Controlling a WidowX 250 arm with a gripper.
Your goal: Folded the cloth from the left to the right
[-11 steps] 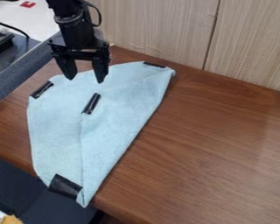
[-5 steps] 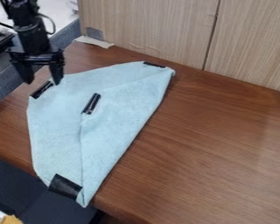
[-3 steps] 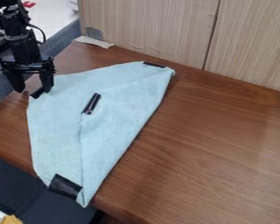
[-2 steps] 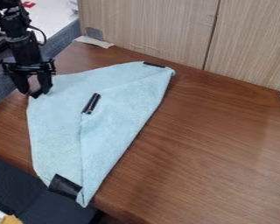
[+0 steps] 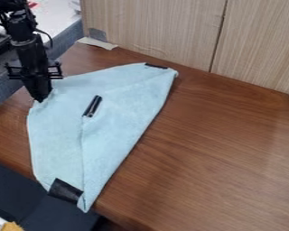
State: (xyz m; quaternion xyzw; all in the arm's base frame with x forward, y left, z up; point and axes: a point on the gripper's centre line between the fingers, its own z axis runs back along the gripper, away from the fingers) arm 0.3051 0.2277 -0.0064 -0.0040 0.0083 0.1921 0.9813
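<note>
In the camera view, here's the black two-finger gripper [image 5: 39, 100] at upper left, pointing down, and its fingers are closed on the upper-left corner of the light blue, soft fabric cloth [image 5: 123, 126]! That cloth lies across the left half of the brown wood-grain table [image 5: 225, 149], a flap already folded over it. One slim black strip [image 5: 92, 106] sits mid-cloth, another [image 5: 156, 66] marks the far corner, and a wider black patch [image 5: 65, 191] covers the near end, right at the table's edge.
</note>
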